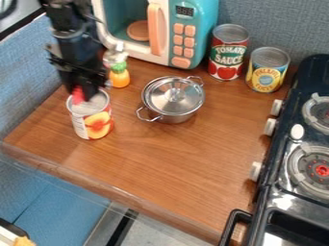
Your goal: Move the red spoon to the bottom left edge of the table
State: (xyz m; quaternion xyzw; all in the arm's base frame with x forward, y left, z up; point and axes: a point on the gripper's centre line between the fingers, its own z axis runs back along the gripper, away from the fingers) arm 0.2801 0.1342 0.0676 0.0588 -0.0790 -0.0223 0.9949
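The black gripper [85, 89] hangs at the upper left, just over the top of a peach can [93, 120]. A small red piece, which looks like part of the red spoon [78, 95], shows at the gripper's lower end, in front of the can's lid. The rest of the spoon is hidden, and whether it is held or rests on the can cannot be told. The wooden table [154, 166] has its bottom left edge below the can.
A lidded metal pot [172, 99] stands right of the can. Behind are a toy pineapple [119, 76], a teal microwave [196, 29], a tomato sauce can [227, 53] and a pineapple can [267, 69]. A black stove [308, 115] borders the right side.
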